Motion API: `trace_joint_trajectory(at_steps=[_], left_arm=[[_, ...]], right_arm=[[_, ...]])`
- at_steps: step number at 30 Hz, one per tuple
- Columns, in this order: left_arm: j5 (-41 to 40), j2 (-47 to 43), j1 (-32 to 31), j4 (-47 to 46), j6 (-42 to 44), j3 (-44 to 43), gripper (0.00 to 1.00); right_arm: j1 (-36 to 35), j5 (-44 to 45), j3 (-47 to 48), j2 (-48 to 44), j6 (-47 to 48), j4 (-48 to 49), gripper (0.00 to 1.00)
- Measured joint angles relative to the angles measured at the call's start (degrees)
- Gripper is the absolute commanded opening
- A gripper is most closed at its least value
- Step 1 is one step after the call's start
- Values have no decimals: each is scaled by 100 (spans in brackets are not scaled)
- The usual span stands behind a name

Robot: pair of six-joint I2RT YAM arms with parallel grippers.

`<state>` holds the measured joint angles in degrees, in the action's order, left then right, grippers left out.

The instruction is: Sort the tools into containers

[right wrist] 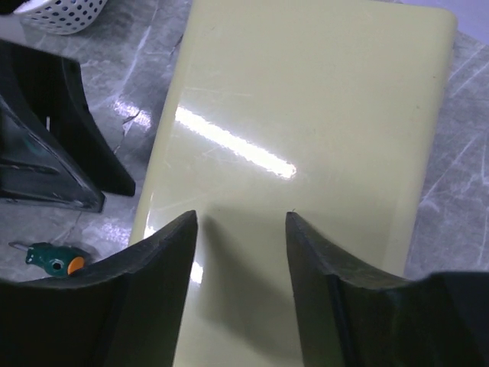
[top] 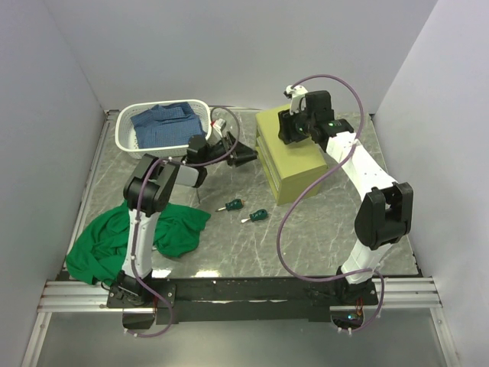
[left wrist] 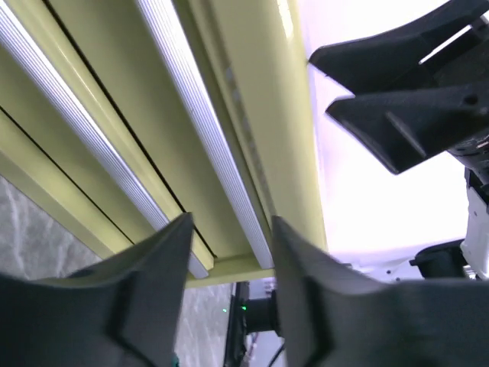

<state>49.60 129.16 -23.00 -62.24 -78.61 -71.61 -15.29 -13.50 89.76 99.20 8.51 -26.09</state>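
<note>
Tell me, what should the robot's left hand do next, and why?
Probably close the left gripper on the silver drawer handle and pull. The handle sits ahead of its open fingers, the drawers of the tool chest look shut, and two screwdrivers lie on the table.

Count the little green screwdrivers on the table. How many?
2. One screwdriver lies on the table, left of the tool chest; the other screwdriver sits just right of it, closer to the arm bases. More could hide under the left arm or green cloth.
</note>
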Motion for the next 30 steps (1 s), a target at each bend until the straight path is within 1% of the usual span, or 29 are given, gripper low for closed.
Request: trace_joint_trajectory(at_steps=[3, 6, 10, 11, 17, 23, 27, 30], left_arm=[[-44, -46, 74, -48, -11, -33, 57], [-59, 46, 9, -116, -125, -136, 57], [-101, 363, -90, -490, -393, -396, 56], [-101, 466, -114, -570, -483, -468, 56], [-151, 881, -181, -713, -767, -837, 54], [-264, 1104, -293, -892, -992, -1093, 49], [-275, 1207, -321, -1060, -1095, -1213, 44], [-326, 1244, -356, -1110, -1172, -1263, 43]], right_arm=[[-20, -52, 4, 4, 20, 2, 61], [-22, -59, 15, 9, 33, -7, 63], [-22, -85, 22, 15, 33, -11, 65], [-22, -96, 22, 15, 33, -11, 68], [-33, -114, 17, 15, 39, -2, 70], [-33, -109, 0, 20, 66, 24, 70], [-33, -68, -11, 28, 105, 63, 70], [-31, -26, -20, 31, 125, 94, 70]])
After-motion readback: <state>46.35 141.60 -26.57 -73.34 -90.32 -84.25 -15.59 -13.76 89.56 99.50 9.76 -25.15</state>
